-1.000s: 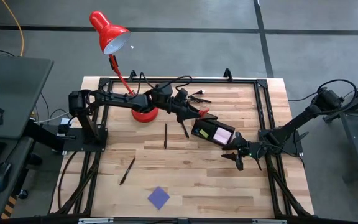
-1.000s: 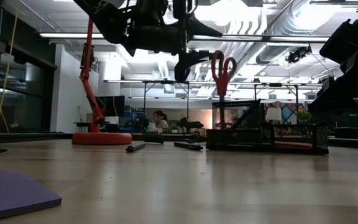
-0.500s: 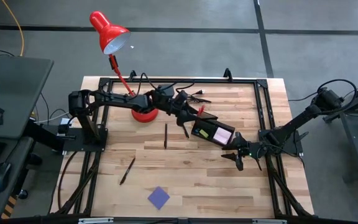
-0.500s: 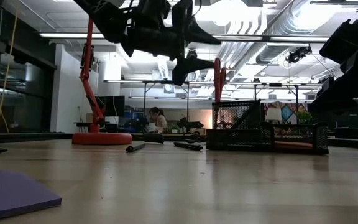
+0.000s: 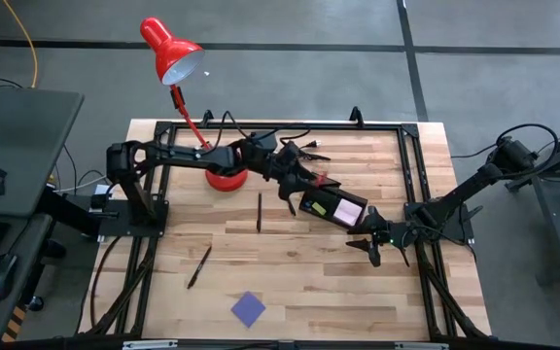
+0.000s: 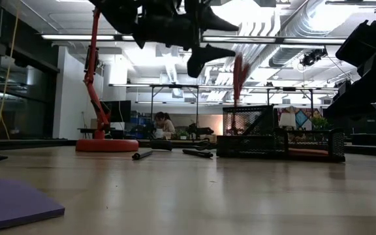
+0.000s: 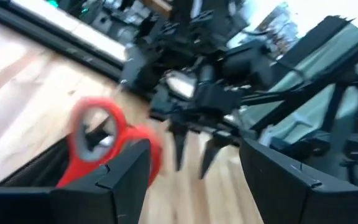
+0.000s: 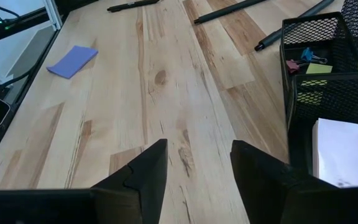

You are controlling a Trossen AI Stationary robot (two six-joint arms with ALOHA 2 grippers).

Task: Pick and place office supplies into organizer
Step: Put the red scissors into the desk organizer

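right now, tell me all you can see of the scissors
The scissors have red loop handles and hang handles-up over the black mesh organizer, their lower part dropping into its taller section. In the left wrist view the handles are blurred, sitting just past the left gripper, whose fingers are spread apart and no longer clamp them. The blades are hidden. From above only a red bit shows beside the organizer.

A big open lab or workshop room. Bare pipes and long lights [image 6: 103,37] up on the ceiling. Gray hard floor [image 5: 290,83] around a wooden table [image 5: 299,272] with a black metal frame [image 5: 411,175]. Far back, more tables and a person [image 6: 163,124] sitting at one. A side desk [image 5: 17,136] with computer stuff by the table.
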